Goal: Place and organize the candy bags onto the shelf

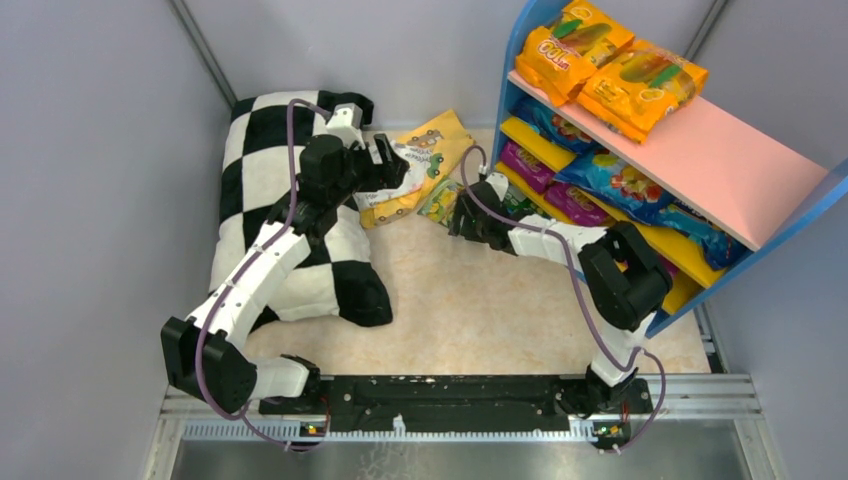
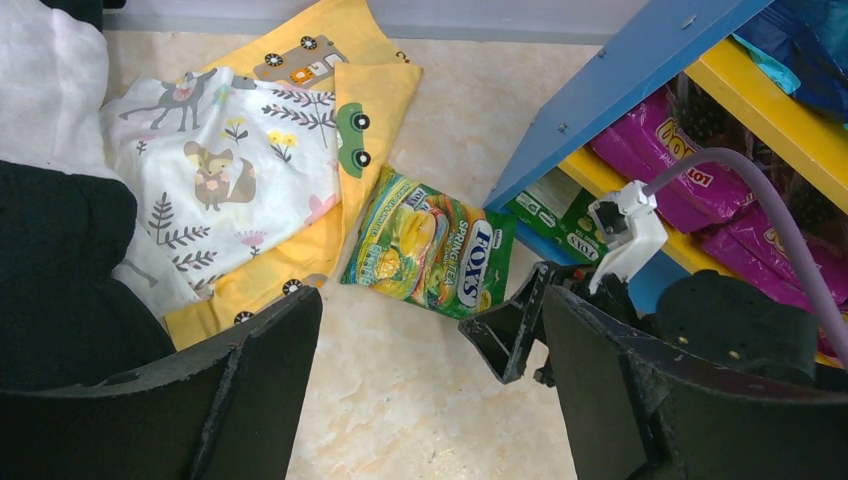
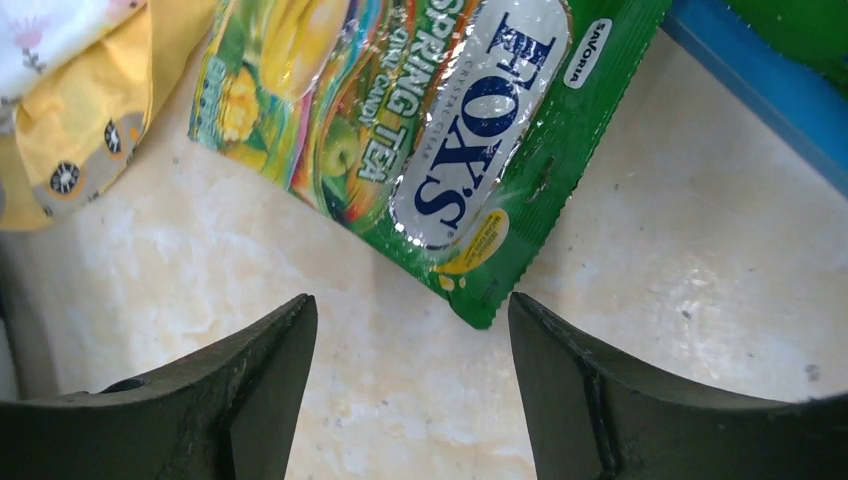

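Green candy bag flat on the worktop by the shelf; right end effector wide just short of it, left end effector wide too.

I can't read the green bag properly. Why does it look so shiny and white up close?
Right wrist view: light glares off the green candy bag, whitening part of its print. Left wrist view: less glare, its name reads clearly. Top external view: too small to read.
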Available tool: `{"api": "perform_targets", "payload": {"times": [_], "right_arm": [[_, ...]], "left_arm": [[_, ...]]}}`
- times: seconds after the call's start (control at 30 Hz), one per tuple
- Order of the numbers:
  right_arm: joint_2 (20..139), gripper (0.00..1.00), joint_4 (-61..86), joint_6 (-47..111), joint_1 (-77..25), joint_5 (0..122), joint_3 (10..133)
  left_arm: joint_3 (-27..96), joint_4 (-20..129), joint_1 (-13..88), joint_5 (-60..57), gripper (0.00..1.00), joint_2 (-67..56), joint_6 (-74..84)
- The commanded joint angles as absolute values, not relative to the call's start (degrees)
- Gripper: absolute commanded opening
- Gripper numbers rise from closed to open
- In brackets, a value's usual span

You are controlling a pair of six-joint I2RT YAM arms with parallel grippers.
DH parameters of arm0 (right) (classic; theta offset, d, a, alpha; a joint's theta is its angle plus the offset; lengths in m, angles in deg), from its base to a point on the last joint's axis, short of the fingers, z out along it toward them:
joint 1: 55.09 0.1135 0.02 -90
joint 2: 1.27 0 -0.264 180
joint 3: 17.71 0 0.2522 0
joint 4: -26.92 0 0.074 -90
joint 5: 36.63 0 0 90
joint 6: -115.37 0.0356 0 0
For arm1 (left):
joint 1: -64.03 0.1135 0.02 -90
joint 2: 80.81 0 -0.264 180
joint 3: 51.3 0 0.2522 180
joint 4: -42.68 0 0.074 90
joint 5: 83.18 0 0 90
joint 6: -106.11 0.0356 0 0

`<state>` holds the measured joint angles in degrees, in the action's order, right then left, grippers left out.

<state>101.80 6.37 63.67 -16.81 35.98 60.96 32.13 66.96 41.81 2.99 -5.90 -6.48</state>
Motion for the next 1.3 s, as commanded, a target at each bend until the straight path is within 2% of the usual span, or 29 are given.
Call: {"api": "perform_targets", "payload": {"times": [0.0,0.1,0.33,0.4,0.53,0.67,0.73,0.77,0.93,1.13,1.17,1.2,1.27], "right_arm": [[104.3,0.68,11.3,74.0,-19.4,37.6,61.0],[105.1,0.65,10.4,75.0,-19.9,37.9,61.5],[107.0,0.65,8.5,74.9,-20.1,38.9,63.8],[108.3,0.61,7.9,74.5,-20.1,40.2,65.3],[109.1,0.47,10.3,75.9,-20.1,42.3,64.7],[108.9,0.22,12.1,76.3,-20.1,42.8,63.3],[108.6,0.03,12.3,75.7,-20.0,43.0,63.2],[108.2,0.00,12.5,75.0,-19.9,43.2,63.1],[103.9,0.00,10.1,70.9,-17.3,42.8,61.5],[94.8,0.00,15.5,73.3,-9.5,46.1,50.6],[93.9,0.06,16.6,73.5,-7.1,46.2,49.4],[93.2,0.25,17.3,73.6,-4.7,46.4,48.7],[92.3,0.42,17.0,71.9,-1.3,47.7,48.9]], "left_arm": [[31.8,64.4,42.2,2.0,0.88,-6.5,-6.6],[31.9,64.3,42.5,1.4,0.88,-6.2,-7.0],[31.7,64.2,43.4,-0.2,0.88,-6.4,-7.8],[31.7,64.0,43.4,-0.2,0.88,-6.5,-7.8],[31.7,64.0,43.5,-0.1,0.88,-6.5,-7.8],[31.6,64.0,43.5,0.0,0.87,-6.4,-7.8],[31.6,64.0,43.6,-0.1,0.87,-6.4,-7.9],[31.6,64.0,43.6,-0.3,0.87,-6.4,-7.9],[31.5,63.9,43.9,-0.2,0.87,-6.4,-8.0],[31.5,63.8,44.2,-1.3,0.87,-6.3,-8.5],[31.5,63.8,44.3,-1.4,0.87,-6.3,-8.6],[31.4,63.7,44.3,-1.4,0.87,-6.3,-8.6],[31.2,63.6,44.3,-1.2,0.87,-6.1,-8.5]]}}
